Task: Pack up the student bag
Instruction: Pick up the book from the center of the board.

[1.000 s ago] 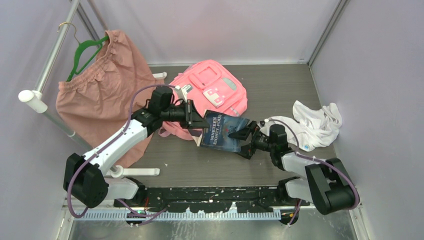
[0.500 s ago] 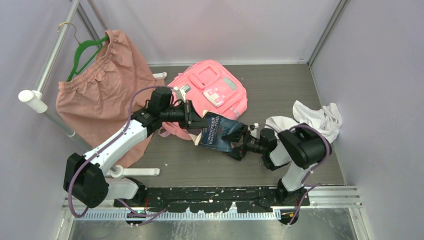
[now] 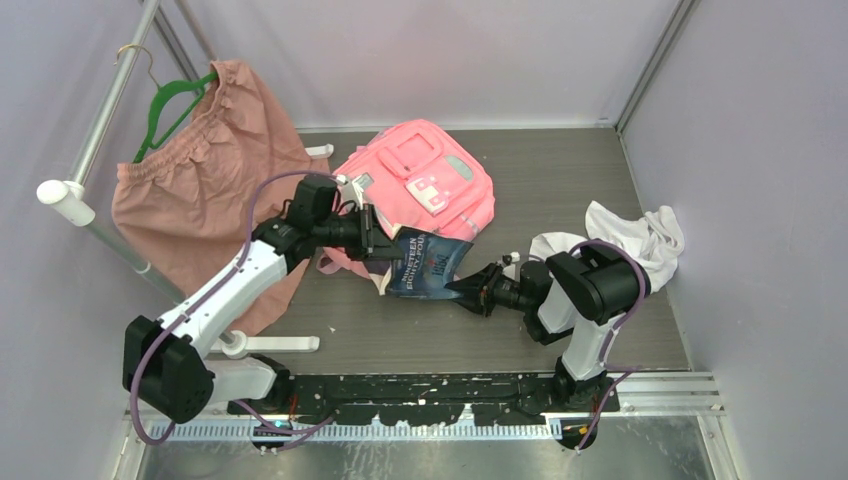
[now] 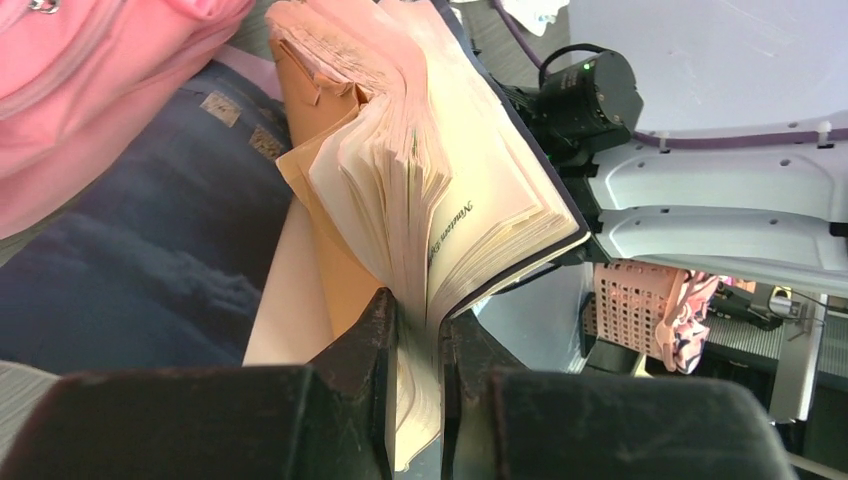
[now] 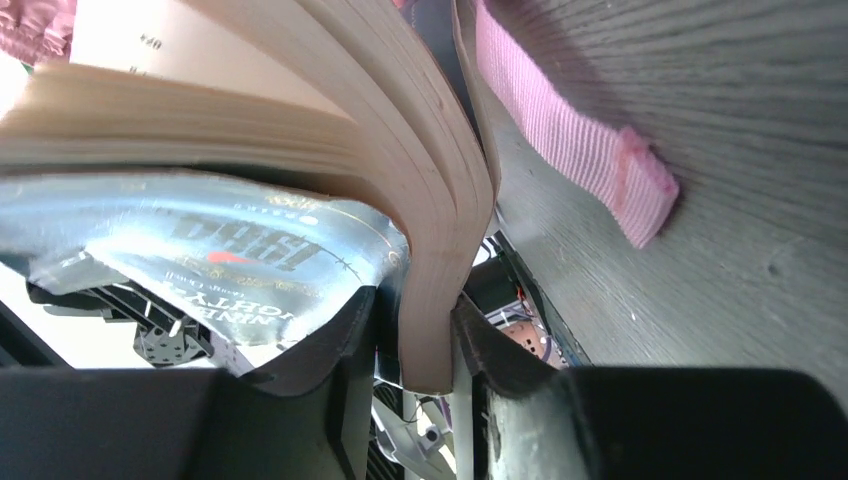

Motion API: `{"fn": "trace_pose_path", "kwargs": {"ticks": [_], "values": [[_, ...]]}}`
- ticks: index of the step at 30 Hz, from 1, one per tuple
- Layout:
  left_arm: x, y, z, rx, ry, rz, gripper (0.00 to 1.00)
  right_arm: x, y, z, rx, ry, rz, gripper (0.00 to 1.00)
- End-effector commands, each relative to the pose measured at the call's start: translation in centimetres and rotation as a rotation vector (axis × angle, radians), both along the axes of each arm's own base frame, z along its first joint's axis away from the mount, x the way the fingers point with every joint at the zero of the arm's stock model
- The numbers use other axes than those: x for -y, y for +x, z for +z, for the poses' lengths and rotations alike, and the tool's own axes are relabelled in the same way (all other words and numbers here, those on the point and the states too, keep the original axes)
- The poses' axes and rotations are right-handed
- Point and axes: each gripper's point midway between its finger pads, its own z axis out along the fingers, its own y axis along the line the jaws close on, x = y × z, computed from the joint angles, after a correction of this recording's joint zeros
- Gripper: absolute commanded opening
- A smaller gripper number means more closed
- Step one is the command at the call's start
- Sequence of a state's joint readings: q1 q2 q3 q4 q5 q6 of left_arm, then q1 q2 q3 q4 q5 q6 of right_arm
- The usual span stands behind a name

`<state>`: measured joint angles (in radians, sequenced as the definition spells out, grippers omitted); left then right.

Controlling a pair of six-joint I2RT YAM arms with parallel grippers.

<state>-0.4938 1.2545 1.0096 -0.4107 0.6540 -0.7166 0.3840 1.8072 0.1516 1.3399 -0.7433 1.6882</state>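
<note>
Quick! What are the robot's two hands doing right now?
Left gripper: shut on the book, pinching some pages.
Right gripper: shut on the same book.

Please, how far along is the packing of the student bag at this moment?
Done: nothing visibly packed in the student bag yet. In hand: the left pincer and the right pincer both clamp the book, beside the bag. Left: putting the book inside; whether the bag is open, I cannot tell.
</note>
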Motion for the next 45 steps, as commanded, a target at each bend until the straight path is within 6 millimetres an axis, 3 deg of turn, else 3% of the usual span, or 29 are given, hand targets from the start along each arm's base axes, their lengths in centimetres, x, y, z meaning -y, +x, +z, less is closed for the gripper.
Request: {"fn": "trace_pose_path", "kwargs": {"ticks": [1,4,6,8,10,12,14,18,21,23,25,28,32,40,45], "values": [[1.0,-0.8,2.3,0.058,-0.059,-0.089,0.0,-0.9,-0.7,1.6,0.104,0.036,0.063,0.17],[0.5,-0.5,1.5,0.035,-0.024,-0.076,0.0,-0.9,-0.7,1.9,0.113,0.041,0.061,0.01],[0.2,-0.4,1.2,0.027,-0.008,-0.068,0.03,-0.9,-0.6,2.6,0.129,0.054,0.057,0.01],[-0.2,-0.3,1.0,0.027,0.011,-0.055,0.17,-1.0,-0.5,4.0,0.159,0.078,0.058,0.01],[-0.8,-0.2,0.8,0.033,0.043,-0.038,0.44,-1.1,-0.3,5.7,0.197,0.11,0.055,0.01],[-1.5,-0.1,0.5,0.036,0.085,-0.012,0.62,-1.1,-0.1,7.5,0.23,0.139,0.051,0.01],[-1.9,0.0,0.2,0.04,0.109,0.006,0.72,-1.3,0.2,8.9,0.268,0.15,0.056,0.01],[-2.2,0.0,0.4,0.049,0.103,0.03,0.76,-1.4,0.6,9.8,0.318,0.071,0.064,0.01],[-2.8,0.3,1.6,0.082,0.084,0.065,0.76,-0.6,0.3,7.6,0.284,-0.153,0.076,0.01],[-4.0,0.8,2.7,0.132,0.102,0.118,0.76,1.6,-0.3,5.0,0.257,-0.412,0.085,0.01],[-5.5,1.4,3.6,0.186,0.145,0.186,0.8,3.7,-0.8,4.5,0.269,-0.573,0.081,0.01],[-6.7,1.5,4.6,0.243,0.168,0.211,0.82,5.1,-1.0,5.4,0.291,-0.621,0.063,0.01],[-7.2,1.5,4.2,0.226,0.196,0.214,0.82,5.2,-0.7,6.6,0.305,-0.6,0.034,0.01],[-4.8,0.3,4.5,0.154,0.028,0.157,0.83,4.7,0.0,11.6,0.4,-0.548,-0.001,0.01],[-3.2,-0.2,3.2,0.048,-0.115,0.152,0.84,4.3,0.3,14.8,0.464,-0.493,-0.029,0.01]]}}
